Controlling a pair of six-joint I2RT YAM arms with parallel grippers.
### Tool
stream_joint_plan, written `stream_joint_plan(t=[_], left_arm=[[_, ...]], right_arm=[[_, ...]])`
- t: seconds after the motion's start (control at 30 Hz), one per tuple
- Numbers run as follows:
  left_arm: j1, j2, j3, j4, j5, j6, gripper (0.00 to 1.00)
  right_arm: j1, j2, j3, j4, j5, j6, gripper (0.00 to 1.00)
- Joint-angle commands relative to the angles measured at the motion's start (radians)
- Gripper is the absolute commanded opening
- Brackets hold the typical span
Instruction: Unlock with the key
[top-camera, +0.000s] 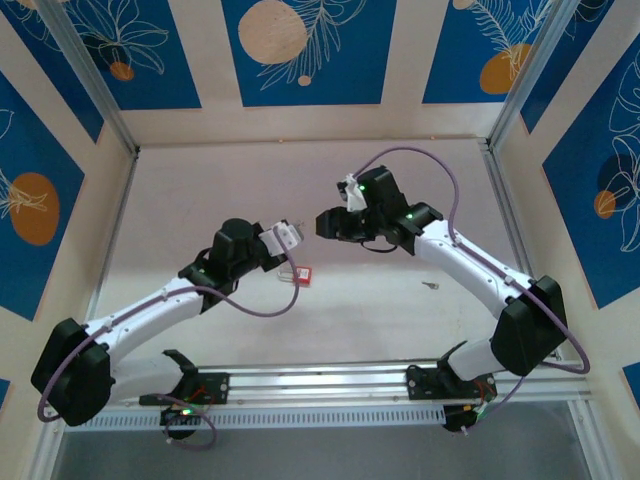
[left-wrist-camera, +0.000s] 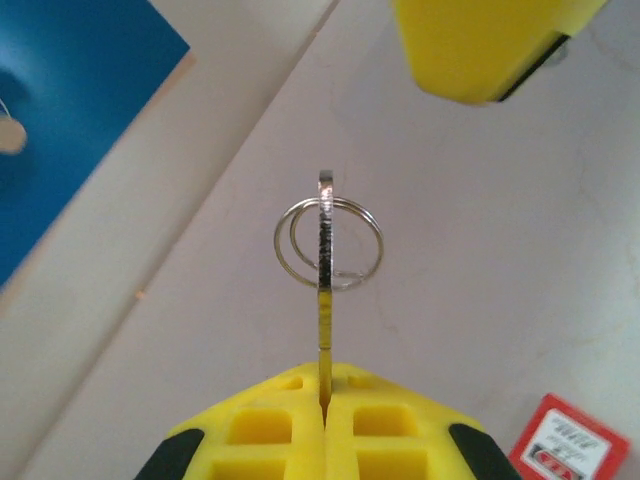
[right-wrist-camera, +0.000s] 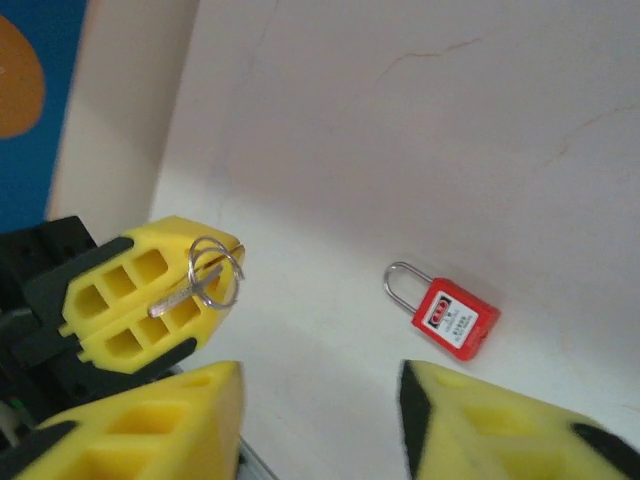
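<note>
Pale surface (top-camera: 230, 180) is walled by blue flowered panels (top-camera: 345, 75). Nearest the arm bases, a red padlock (top-camera: 303, 273) is laid flat on the surface, apart from both grippers. Just beyond it, the left gripper (left-wrist-camera: 322, 415) is pressed together on the key (left-wrist-camera: 324, 300), which is pinched by one end and juts past the fingertips, a wire ring (left-wrist-camera: 345, 245) threaded through its free end. Farther off, facing it, the right gripper (right-wrist-camera: 320, 420) is spread, nothing being held between its fingers
</note>
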Motion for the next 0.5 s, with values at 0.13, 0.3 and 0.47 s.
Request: stream_joint_plan(t=[0.13, 0.3, 0.47], left_arm=[[-0.073, 0.001, -0.070, 0.218, -0.133, 0.351, 0.00], [-0.103, 0.004, -0.127, 0.354, -0.178, 0.465, 0.00], [-0.133, 0.004, -0.165, 0.421, -0.220, 0.537, 0.00]], right_arm=[[-0.141, -0.026, -0.181, 0.348, -0.357, 0.214, 0.61], [-0.155, -0.030, -0.246, 0.473, -0.431, 0.245, 0.65], [-0.154, -0.002, -0.295, 0.614, -0.502, 0.309, 0.65]])
